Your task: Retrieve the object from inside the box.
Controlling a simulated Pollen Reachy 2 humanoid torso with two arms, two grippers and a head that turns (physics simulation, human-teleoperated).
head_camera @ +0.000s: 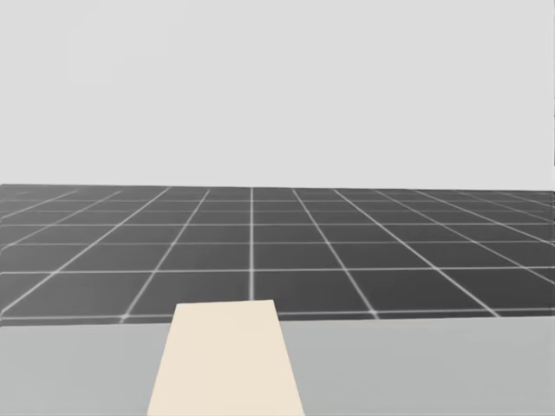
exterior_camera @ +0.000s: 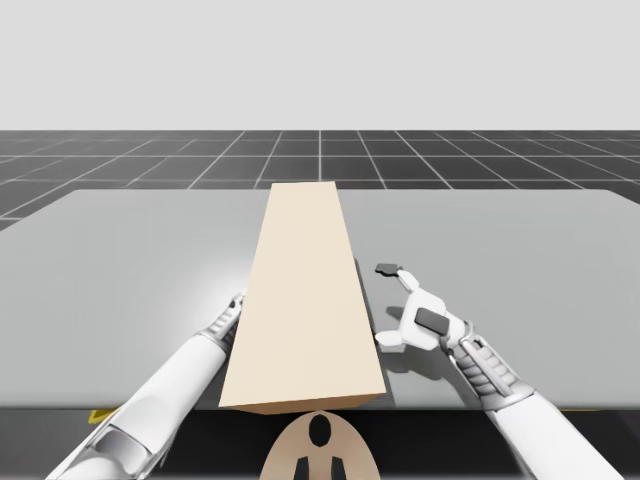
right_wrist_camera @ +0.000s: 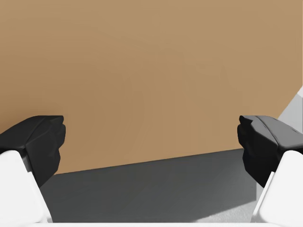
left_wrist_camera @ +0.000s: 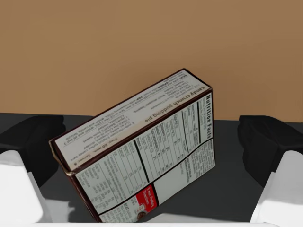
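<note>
So the small brown-edged white carton (left_wrist_camera: 142,156) sat inside the long tan box (exterior_camera: 305,300) on the table (exterior_camera: 120,260), right between my left claw's (left_wrist_camera: 151,142) wide-open fingers, untouched, its long edge slanting across the gap, so left was nearer, while my right claw (exterior_camera: 393,305) hung released just right of the box.

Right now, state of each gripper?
left gripper: open; small box sits between its fingers, not gripped.
right gripper: open, holding nothing, facing the tan box.
</note>
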